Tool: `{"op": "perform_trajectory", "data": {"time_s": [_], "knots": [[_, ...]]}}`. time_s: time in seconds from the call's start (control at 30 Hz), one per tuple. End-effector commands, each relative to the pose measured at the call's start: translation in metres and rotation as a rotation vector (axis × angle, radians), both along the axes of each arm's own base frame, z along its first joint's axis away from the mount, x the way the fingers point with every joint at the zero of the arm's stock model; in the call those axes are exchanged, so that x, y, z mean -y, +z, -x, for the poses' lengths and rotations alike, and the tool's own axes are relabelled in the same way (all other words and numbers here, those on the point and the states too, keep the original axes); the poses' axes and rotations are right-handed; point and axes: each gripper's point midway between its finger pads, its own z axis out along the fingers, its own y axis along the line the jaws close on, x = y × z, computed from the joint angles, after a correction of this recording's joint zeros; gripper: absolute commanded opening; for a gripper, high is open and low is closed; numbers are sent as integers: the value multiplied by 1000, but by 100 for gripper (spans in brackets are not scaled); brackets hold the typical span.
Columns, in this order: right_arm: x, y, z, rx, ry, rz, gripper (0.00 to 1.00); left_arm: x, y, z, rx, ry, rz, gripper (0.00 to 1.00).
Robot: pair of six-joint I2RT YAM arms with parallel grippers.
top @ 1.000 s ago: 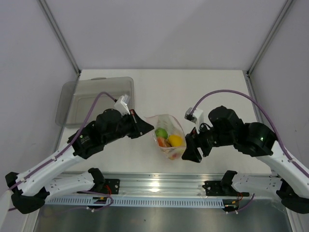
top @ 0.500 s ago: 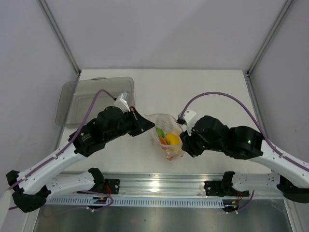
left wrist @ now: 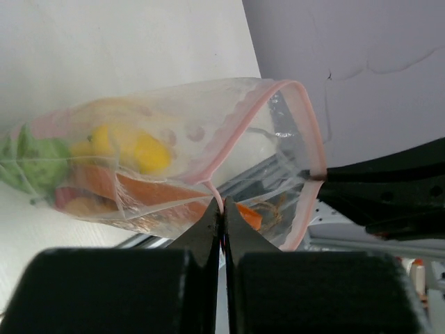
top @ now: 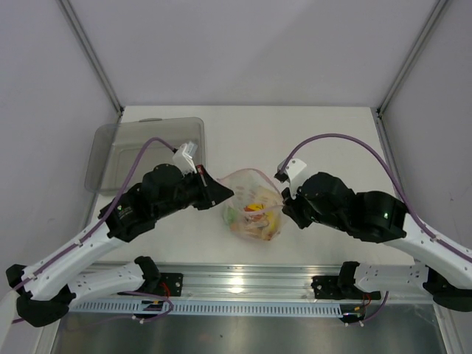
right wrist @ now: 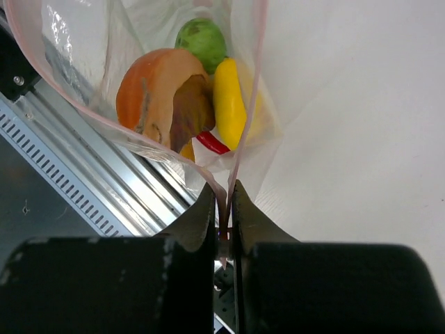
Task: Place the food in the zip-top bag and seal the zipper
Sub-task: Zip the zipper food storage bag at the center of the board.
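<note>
Right wrist: right pincer [right wrist: 222, 200] clamps zipper [right wrist: 233, 167] edge.

Bright, even light; blurred wrist foregrounds

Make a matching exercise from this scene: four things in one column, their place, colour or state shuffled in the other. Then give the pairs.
Column one
1. green round fruit
2. grey tray
3. right gripper
4. zipper

Column two
a. shut on the mouth edge of the zip-top bag
b. at the far left of the table, gripped by nothing
c. inside the bag, next to a yellow piece
d. pinkish-red, its two sides apart

Pairs: 1-c, 2-b, 3-a, 4-d
</note>
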Motion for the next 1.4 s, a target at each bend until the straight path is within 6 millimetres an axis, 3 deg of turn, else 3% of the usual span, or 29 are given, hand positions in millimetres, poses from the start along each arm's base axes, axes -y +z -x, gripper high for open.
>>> {"op": "perform_trajectory", "data": {"time_s": [0.0, 0.1, 0.13, 0.2, 0.23, 0.27, 0.33, 0.5, 0.53, 0.57, 0.83, 0.9, 0.93, 1.0, 1.03, 1.23, 1.37], "knots": [[-2, 32, -8, 64, 28, -69, 0, -5, 16, 7, 125, -79, -25, 2], [-11, 29, 5, 20, 135, -77, 0, -8, 19, 12, 229, -148, -69, 24], [-15, 28, 13, -4, 182, -90, 0, -10, 20, 12, 256, -154, -79, 40], [-20, 27, 18, -18, 232, -89, 0, -15, 29, 13, 356, -173, -89, 55], [-23, 26, 25, -41, 277, -101, 0, -14, 27, 14, 396, -195, -90, 67], [-25, 26, 28, -54, 299, -104, 0, -11, 43, 16, 497, -222, -59, 74], [-28, 28, 38, -93, 359, -131, 0, -14, 67, 26, 628, -259, -4, 99], [-29, 40, 44, -114, 452, -176, 0, -4, 117, 49, 914, -435, 14, 99], [-29, 41, 49, -144, 483, -188, 0, 5, 110, 46, 956, -477, -37, 99], [-29, 42, 47, -148, 480, -194, 0, 6, 120, 49, 1006, -497, -40, 99], [-39, 41, 45, -217, 511, -209, 0, 35, 125, 69, 1364, -761, -71, 99], [-39, 41, 42, -227, 508, -218, 0, 51, 107, 61, 1325, -841, -111, 100], [-41, 40, 42, -239, 516, -222, 0, 51, 116, 68, 1350, -896, -109, 100], [-42, 40, 42, -253, 521, -226, 0, 64, 99, 66, 1312, -986, -120, 99], [-43, 40, 42, -258, 525, -226, 0, 66, 106, 67, 1348, -1002, -117, 99], [-43, 39, 39, -265, 511, -225, 0, 83, 77, 66, 1246, -1202, -111, 99], [-40, 40, 34, -250, 484, -226, 0, 83, 66, 69, 1166, -1276, -52, 98]]}}
